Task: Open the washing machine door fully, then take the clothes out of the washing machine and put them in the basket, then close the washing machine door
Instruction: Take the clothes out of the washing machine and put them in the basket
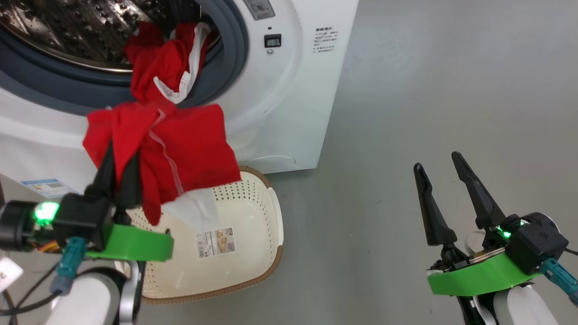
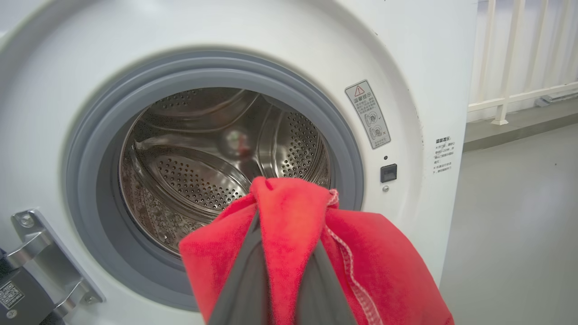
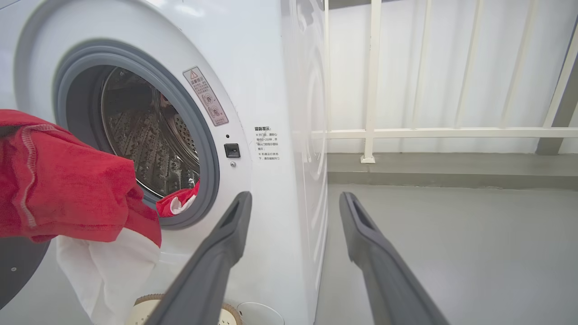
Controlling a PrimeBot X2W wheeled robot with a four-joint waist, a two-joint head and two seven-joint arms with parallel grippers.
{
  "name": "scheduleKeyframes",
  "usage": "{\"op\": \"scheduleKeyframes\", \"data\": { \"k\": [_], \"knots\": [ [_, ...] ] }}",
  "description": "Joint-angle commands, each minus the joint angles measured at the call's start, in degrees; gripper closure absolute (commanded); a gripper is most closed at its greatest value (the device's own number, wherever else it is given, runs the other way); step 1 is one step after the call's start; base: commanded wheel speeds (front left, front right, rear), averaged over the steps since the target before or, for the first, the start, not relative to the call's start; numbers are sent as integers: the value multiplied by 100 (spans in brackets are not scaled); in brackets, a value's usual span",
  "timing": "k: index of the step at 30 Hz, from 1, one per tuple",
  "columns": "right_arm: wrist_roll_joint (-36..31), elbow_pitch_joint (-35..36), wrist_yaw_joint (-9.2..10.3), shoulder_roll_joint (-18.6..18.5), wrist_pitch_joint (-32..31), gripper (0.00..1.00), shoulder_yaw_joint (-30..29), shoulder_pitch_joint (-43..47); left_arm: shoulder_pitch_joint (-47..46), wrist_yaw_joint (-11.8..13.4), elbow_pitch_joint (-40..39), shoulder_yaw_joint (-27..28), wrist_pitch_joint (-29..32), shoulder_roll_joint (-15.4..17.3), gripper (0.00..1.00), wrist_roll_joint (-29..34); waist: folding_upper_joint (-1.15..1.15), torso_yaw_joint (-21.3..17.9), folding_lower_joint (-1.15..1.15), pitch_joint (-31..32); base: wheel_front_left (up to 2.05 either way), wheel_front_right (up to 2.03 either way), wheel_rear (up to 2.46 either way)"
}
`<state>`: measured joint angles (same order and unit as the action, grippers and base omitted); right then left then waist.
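Your left gripper [image 1: 121, 155] grips the clothes [image 1: 189, 144], long axis vertical, white end down over the basket [image 1: 272, 212]. Your right gripper [image 1: 436, 160] gapes empty.

Two garments [image 1: 189, 144], one basket [image 1: 255, 212], one washing machine [image 1: 293, 113]

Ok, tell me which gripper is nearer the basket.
Left. The left gripper hangs over the basket at its left side, shut on the clothes; the right gripper is open, off to its right above the floor.
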<state>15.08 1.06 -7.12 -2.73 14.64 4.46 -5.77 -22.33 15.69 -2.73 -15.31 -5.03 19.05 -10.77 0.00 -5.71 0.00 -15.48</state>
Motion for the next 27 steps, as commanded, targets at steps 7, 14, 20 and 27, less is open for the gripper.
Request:
{"op": "scheduleKeyframes", "data": {
  "k": [7,14,20,27],
  "knots": [
    [61,208,-36,-15,36,0,109,77,372,75,-53,-9,53,-18,100,-166,0,-18,0,-25,0,0,0],
    [58,217,-36,-15,36,0,140,56,367,-73,986,-136,-144,-215,100,-368,0,-81,0,-139,0,0,0],
    [75,198,-36,-15,36,0,163,22,178,-278,2084,-160,-432,-410,100,-598,0,-176,0,-254,0,0,0],
    [97,181,-36,-15,36,0,223,-24,-156,-503,3269,-142,-700,-603,100,-801,0,-293,0,-373,0,0,0]
  ]
}}
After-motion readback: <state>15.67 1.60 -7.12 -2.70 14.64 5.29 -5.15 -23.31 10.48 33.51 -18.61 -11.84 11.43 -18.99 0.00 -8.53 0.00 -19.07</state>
